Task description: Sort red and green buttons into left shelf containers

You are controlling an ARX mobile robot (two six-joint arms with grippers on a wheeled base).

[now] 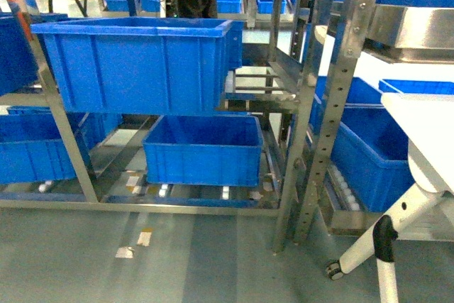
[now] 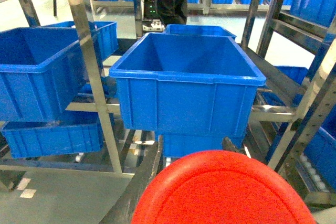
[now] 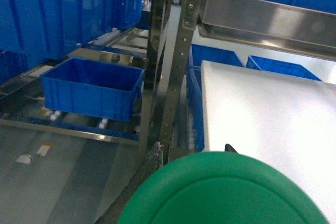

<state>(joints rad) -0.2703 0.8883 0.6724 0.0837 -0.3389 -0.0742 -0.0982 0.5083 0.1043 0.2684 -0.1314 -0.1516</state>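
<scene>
- Upper left shelf container (image 1: pixel 142 65): a deep blue bin with smooth sides and a thick rim, standing on the upper level of the steel rack (image 1: pixel 323 125). In the left wrist view the same bin (image 2: pixel 186 90) faces the camera, and its visible inside shows nothing in it.
- Lower left shelf container (image 1: pixel 204 150): a shallower blue bin on the roller track beneath the upper one, set slightly to the right. It appears again at left in the right wrist view (image 3: pixel 92 87).
- Red button (image 2: pixel 223 190): its round red cap fills the near lower edge of the left wrist view, directly in front of the upper bin and apart from it.
- Left gripper (image 2: pixel 191 153): only the dark tips of its fingers (image 2: pixel 152 169) show on either side of the red cap; the jaws appear closed onto the button, though the contact itself is hidden behind the cap.
- Green button (image 3: pixel 223 190): its round green cap fills the near lower edge of the right wrist view, beside a white tabletop (image 3: pixel 268 114).
- Right gripper (image 3: pixel 191 148): small dark finger tips flank the green cap; it seems held between them, the contact again hidden.
- Neither gripper appears in the head view.
</scene>
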